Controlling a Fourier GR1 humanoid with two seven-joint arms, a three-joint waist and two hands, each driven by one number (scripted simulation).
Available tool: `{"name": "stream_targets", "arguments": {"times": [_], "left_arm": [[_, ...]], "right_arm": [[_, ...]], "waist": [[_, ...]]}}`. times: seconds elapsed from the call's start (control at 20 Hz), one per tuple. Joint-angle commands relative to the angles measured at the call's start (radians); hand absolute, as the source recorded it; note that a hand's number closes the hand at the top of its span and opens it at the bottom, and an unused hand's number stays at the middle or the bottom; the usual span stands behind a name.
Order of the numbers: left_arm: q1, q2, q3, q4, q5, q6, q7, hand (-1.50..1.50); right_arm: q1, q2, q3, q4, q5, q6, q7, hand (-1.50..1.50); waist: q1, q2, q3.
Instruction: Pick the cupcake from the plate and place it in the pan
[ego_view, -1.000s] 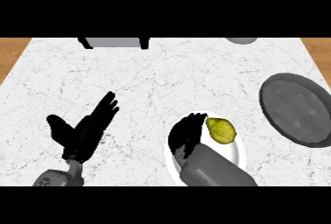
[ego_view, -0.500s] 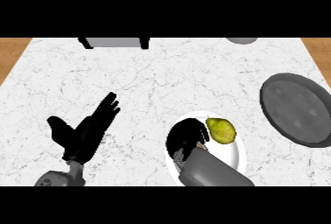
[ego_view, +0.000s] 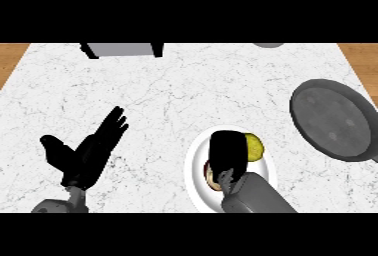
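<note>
While the left robot hand (ego_view: 88, 152) rested open at eight o'clock, the right robot hand (ego_view: 227, 151) covered the cupcake (ego_view: 255, 147) on the plate (ego_view: 196, 172); its grasp could not be told.

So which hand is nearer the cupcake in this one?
Right. The right hand is over the white plate, right against the cupcake and partly covering it. The left hand rests open on the counter far to the cupcake's left.
</note>
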Motion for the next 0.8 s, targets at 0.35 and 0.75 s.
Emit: {"name": "stream_targets", "arguments": {"times": [0.35,0.75], "left_arm": [[0.001,-0.017,0.001,0.053,-0.025,-0.001,-0.040,0.00],[-0.006,-0.025,-0.010,0.011,-0.023,-0.002,-0.002,0.00]], "right_arm": [[0.078,-0.052,-0.008,-0.389,0.353,-0.394,0.092,1.50],[0.216,0.007,-0.137,-0.601,0.342,-0.633,0.007,1.50]], "waist": [[-0.008,-0.002,-0.002],[0.016,0.006,-0.001]]}}
